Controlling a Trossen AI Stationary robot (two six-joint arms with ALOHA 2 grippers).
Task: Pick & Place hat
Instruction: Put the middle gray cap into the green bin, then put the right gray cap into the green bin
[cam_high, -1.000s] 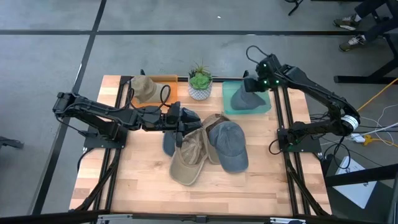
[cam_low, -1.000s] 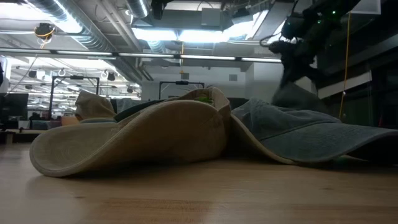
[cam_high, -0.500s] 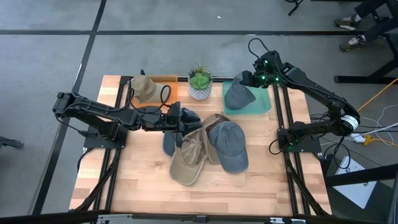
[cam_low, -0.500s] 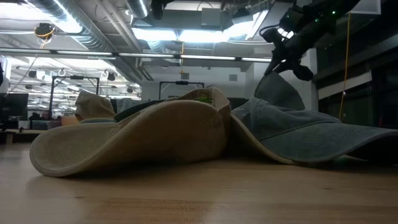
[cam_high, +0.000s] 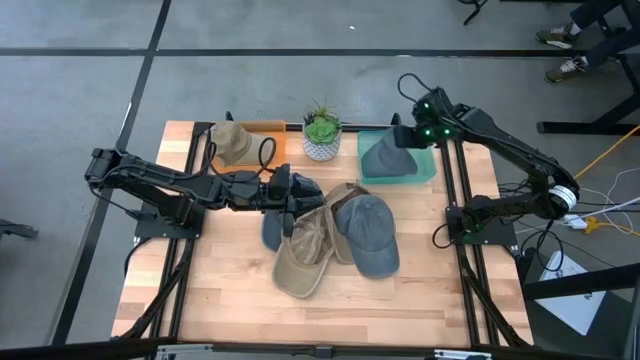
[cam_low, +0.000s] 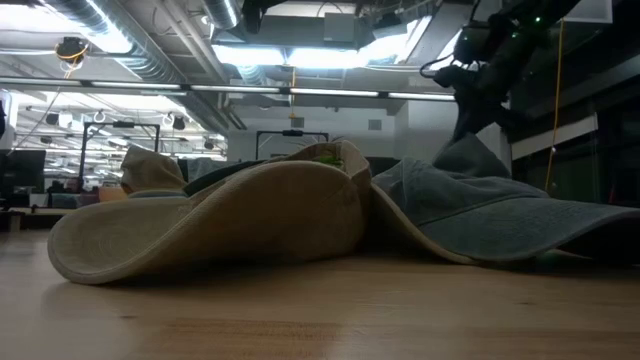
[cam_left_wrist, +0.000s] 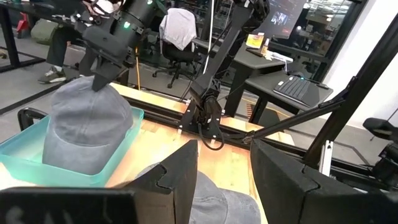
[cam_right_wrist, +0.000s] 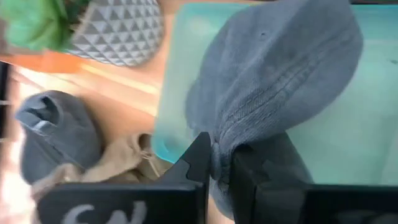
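Note:
My right gripper (cam_high: 400, 138) is shut on a grey hat (cam_high: 385, 160) that sits in the teal tray (cam_high: 425, 168) at the table's far right. The left wrist view shows the same hat (cam_left_wrist: 84, 127) under that gripper (cam_left_wrist: 99, 78). My left gripper (cam_high: 298, 195) hovers open at mid-table over a pile of hats: a tan one (cam_high: 305, 255), a blue-grey one (cam_high: 372, 235) and a dark one (cam_high: 272, 232). In the left wrist view its fingers (cam_left_wrist: 180, 180) stand above a grey hat (cam_left_wrist: 205, 202) without touching it. My right gripper pinches a raised fold of the hat's crown (cam_right_wrist: 219, 140) between its two fingers, coming from above and pointing down. The crown is drawn up into a peak (cam_left_wrist: 93, 87) under the fingers. The hat's lower part rests in the teal tray (cam_left_wrist: 18, 149).
A potted plant (cam_high: 321, 135) stands at the far edge between the teal tray and an orange tray holding another tan hat (cam_high: 232, 142). Bare wood lies along the table's near side (cam_high: 300, 320). The right arm's base (cam_high: 480, 220) stands at the right edge.
My right gripper, still shut on the grey hat, swung it up and toward the table's left, then brought it back down into the teal tray. The hat sits about where it was a second ago.

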